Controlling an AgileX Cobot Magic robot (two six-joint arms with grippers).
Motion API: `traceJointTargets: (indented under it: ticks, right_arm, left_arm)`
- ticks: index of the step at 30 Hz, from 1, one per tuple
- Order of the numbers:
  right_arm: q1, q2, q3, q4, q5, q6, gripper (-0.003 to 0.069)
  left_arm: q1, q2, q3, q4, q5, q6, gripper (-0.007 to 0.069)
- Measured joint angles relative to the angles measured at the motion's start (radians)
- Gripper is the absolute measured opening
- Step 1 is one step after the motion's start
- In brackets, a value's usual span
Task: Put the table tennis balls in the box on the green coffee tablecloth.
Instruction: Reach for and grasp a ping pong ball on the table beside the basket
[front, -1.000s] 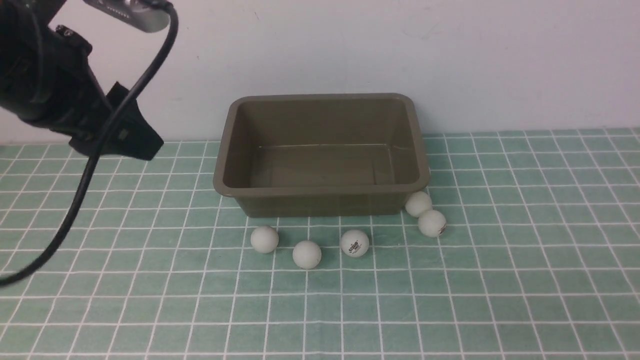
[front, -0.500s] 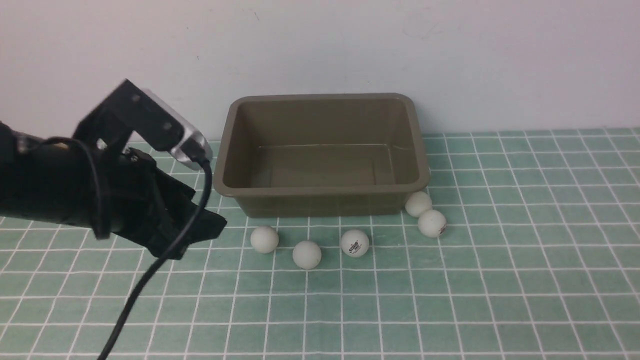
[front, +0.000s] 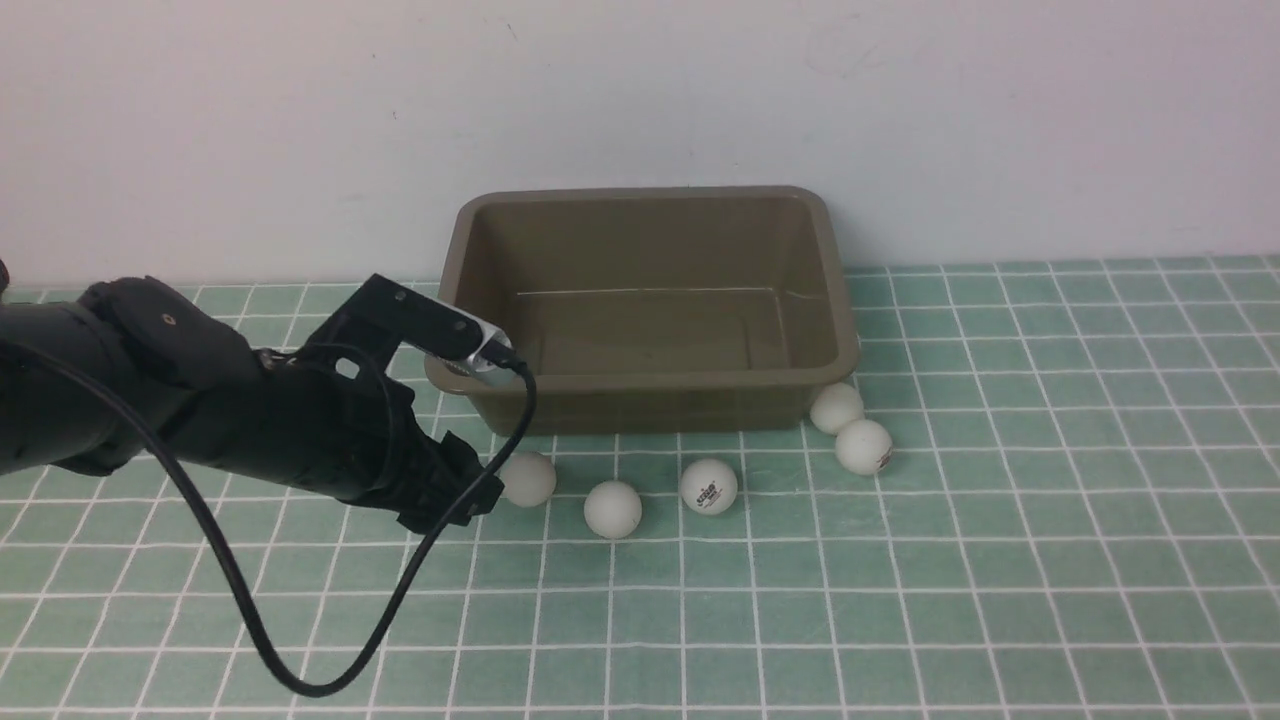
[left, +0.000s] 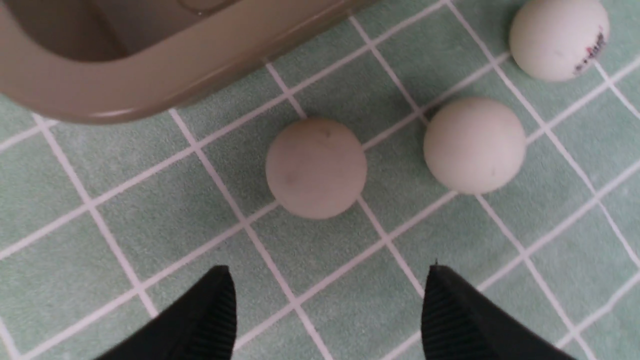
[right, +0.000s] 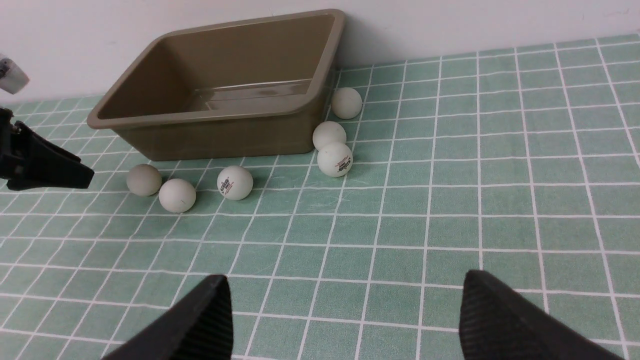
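Left gripper: jaws apart, empty, low over green coffee tablecloth. Leftmost table tennis ball lies just ahead, roughly centred on gap, near box front wall. Box holds nothing. Advance straight until jaws straddle ball, then close gently. Ball likely rolls easily, so avoid nudging neighbour ball. Right gripper: jaws wide apart, empty.

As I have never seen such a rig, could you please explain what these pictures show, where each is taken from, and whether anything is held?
This robot has two arms, each ending in a two-fingered gripper. One picture looks forward from between the arms; the other two come from wrist cameras. On the green checked tablecloth stands an olive-brown box with no ball inside; six white table tennis balls lie beside it. The left gripper is open, just short of the leftmost ball; the right gripper hangs open. Nothing is held.
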Motion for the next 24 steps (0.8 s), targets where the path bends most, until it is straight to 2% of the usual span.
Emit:
traceJointTargets:
  ticks: [5, 11, 17, 24]
  right_arm:
    - [0.000, 0.000, 0.000, 0.000, 0.000, 0.000, 0.0547]
    - [0.000, 0.000, 0.000, 0.000, 0.000, 0.000, 0.0547]
    - [0.000, 0.000, 0.000, -0.003, -0.001, 0.000, 0.0547]
    - [0.000, 0.000, 0.000, -0.003, -0.013, 0.000, 0.0547]
  left_arm:
    - [0.000, 0.041, 0.000, -0.108, -0.016, 0.008, 0.0450]
    - [0.000, 0.060, -0.011, -0.231, -0.017, 0.079, 0.0450]
    - [-0.007, 0.082, -0.011, -0.279, -0.025, 0.114, 0.0450]
    - [-0.066, 0.124, -0.011, -0.345, -0.085, 0.174, 0.0450]
